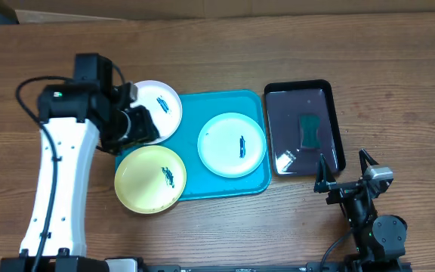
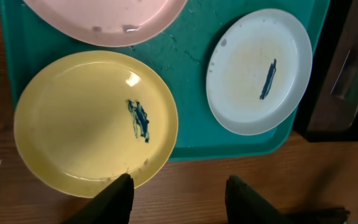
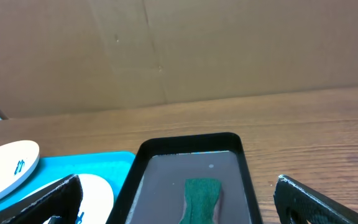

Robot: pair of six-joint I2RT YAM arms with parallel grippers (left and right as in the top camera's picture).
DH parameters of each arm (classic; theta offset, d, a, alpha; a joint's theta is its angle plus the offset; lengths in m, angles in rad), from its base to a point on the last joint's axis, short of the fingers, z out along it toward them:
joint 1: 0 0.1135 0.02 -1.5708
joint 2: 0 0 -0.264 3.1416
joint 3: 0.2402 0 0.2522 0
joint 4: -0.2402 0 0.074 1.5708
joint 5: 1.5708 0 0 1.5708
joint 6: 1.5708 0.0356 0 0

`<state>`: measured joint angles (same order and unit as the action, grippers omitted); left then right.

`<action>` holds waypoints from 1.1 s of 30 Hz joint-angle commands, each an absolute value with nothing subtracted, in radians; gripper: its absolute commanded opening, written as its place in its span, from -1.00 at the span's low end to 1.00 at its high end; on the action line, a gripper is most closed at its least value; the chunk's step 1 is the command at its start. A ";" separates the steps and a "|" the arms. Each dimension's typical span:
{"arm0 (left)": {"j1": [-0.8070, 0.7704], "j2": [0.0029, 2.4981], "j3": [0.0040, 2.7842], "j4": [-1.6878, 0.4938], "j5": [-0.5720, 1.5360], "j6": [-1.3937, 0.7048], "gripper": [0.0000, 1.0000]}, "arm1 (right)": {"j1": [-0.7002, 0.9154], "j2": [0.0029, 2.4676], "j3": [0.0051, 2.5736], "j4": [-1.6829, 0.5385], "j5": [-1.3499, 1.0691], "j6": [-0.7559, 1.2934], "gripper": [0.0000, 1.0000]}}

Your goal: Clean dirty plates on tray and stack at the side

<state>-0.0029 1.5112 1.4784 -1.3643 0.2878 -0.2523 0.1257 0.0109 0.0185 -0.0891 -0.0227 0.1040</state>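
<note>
The teal tray (image 1: 202, 106) lies mid-table. A pale mint plate (image 1: 232, 143) with a dark smear sits fully on it. The white plate (image 1: 161, 109) overhangs the tray's upper-left corner, and the yellow plate (image 1: 151, 179) overhangs its lower-left corner. Both carry small dark smears. My left gripper (image 1: 138, 127) hovers between the white and yellow plates. In the left wrist view the left gripper (image 2: 179, 186) is open and holds nothing, with one finger (image 2: 114, 199) over the rim of the yellow plate (image 2: 95, 121). My right gripper (image 1: 343, 162) stands open and empty below the black tray.
A black tray (image 1: 337, 128) holding a green sponge (image 1: 309, 130) sits just right of the teal tray. In the right wrist view the sponge (image 3: 201, 196) lies ahead between my spread fingers. A cardboard wall (image 3: 179, 50) stands behind the table.
</note>
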 commanded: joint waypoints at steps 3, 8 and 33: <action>-0.101 1.517 1.304 -1.237 0.281 -0.252 0.01 | 0.122 0.003 0.008 -0.081 -0.028 0.109 1.00; -0.168 1.517 1.177 -1.050 0.281 -0.297 -0.02 | 0.123 0.003 0.008 -0.081 -0.038 0.109 1.00; -0.331 1.517 0.945 -0.581 0.130 -0.495 -0.14 | 0.122 0.981 1.244 -1.092 -0.154 0.209 1.00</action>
<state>-0.3149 1.5154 0.9787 -0.6056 0.1558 -0.4484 0.1249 0.7914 1.0466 -0.9913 -0.1574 0.2344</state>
